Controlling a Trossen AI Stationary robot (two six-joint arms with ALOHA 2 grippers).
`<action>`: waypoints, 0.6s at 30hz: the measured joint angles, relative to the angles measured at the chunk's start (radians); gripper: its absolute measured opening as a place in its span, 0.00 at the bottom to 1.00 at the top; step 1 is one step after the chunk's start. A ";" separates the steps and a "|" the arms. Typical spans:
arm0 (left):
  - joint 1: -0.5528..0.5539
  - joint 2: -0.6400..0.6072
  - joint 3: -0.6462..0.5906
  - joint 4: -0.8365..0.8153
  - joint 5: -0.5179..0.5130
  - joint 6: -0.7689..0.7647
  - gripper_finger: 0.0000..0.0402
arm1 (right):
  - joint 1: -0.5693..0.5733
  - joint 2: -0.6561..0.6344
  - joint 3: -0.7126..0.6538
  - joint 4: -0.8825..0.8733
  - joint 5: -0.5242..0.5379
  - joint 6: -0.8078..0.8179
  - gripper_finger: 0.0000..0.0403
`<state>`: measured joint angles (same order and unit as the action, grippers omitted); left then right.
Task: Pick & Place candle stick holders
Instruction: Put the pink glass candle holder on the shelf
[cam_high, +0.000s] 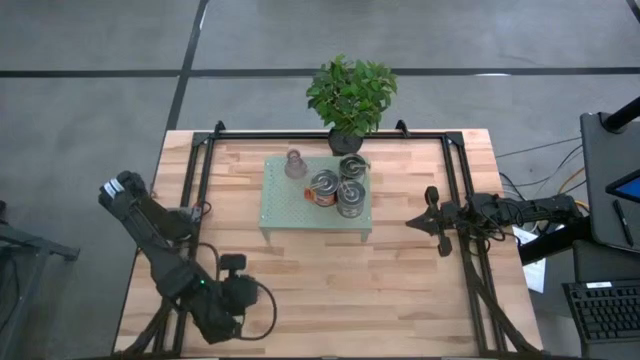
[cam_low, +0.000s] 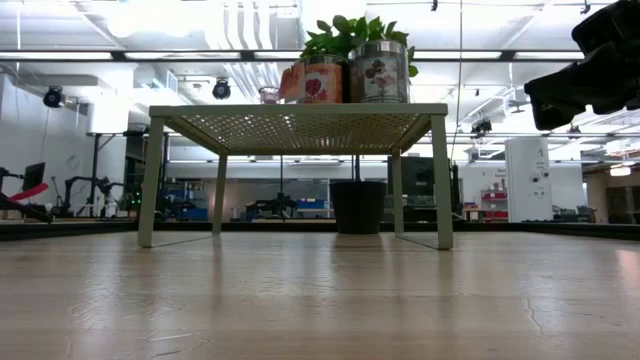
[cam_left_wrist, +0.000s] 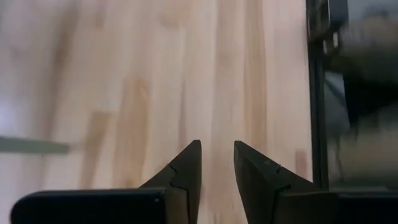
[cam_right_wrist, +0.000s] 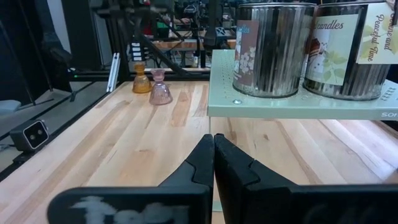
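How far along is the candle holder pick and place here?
Looks done: three silver holders and one pinkish glass holder stand on the green stand. In hand: nothing; the right gripper is shut and empty, the left gripper open over bare table. Left, it seems: the amber holder and second pinkish holder on the table.

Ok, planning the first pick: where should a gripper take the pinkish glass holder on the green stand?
Probably take the pinkish glass holder by its narrower top, coming straight down from above. It stands upright and alone at the stand's left rear, with the silver tins only on its right.
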<state>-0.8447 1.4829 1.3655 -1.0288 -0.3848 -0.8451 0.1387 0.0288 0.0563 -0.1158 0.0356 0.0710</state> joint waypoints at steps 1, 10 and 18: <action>-0.004 0.007 -0.008 -0.001 0.031 -0.001 0.22 | 0.000 0.000 0.000 0.000 0.000 -0.001 0.02; -0.005 0.020 -0.122 -0.020 0.142 -0.075 0.22 | 0.000 0.000 0.000 0.000 0.000 0.000 0.02; -0.005 0.020 -0.189 -0.037 0.163 -0.098 0.22 | 0.000 0.000 0.000 0.000 0.000 0.000 0.02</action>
<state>-0.8501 1.5032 1.1765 -1.0661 -0.2218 -0.9432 0.1389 0.0288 0.0563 -0.1159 0.0357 0.0706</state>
